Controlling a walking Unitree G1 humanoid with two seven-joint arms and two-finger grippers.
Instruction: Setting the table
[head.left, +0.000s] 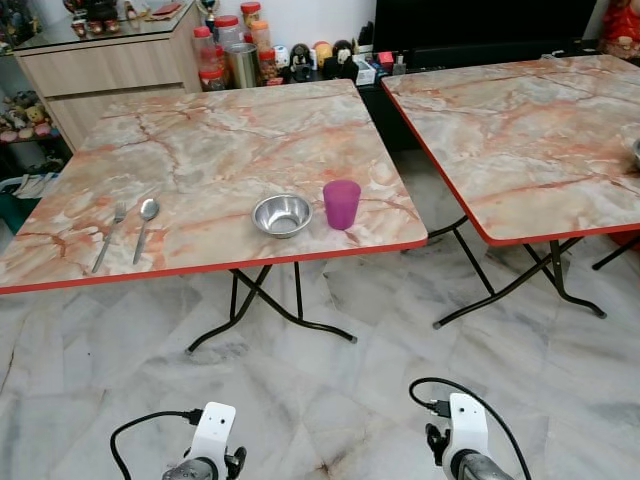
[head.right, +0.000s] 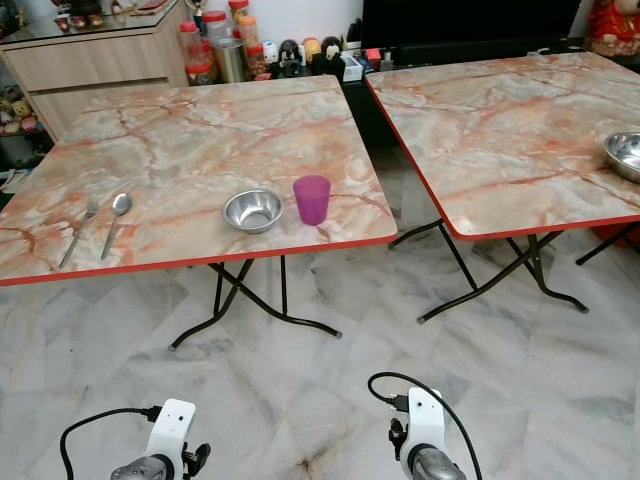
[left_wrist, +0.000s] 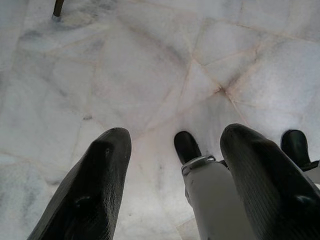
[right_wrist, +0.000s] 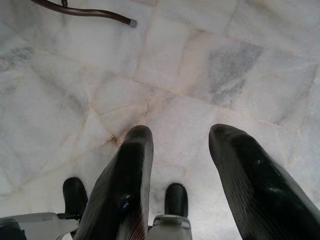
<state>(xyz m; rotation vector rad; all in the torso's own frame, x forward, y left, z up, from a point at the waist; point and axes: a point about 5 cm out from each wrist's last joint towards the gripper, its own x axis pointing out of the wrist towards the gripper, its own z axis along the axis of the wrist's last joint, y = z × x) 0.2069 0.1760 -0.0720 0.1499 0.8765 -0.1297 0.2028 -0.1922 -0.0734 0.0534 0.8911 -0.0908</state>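
Both tools hang idle over the floor, left tool (left_wrist: 172, 185) and right tool (right_wrist: 180, 180) fingers apart, empty. Steel bowl (head.left: 281, 214), purple cup (head.left: 341, 203), fork (head.left: 110, 236) and spoon (head.left: 145, 226) lie ahead on the desk (head.left: 200, 150); we should step closer before reaching.

Second steel bowl (head.right: 624, 154) cut off by frame edge.

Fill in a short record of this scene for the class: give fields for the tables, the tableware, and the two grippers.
near table: marble-patterned top, red edge
fork: near its left front edge
spoon: just right of the fork
steel bowl: near the front edge, empty
purple cup: upright, right of the bowl
second table: to the right, another bowl on it
left gripper: open, above the floor
right gripper: open, above the floor
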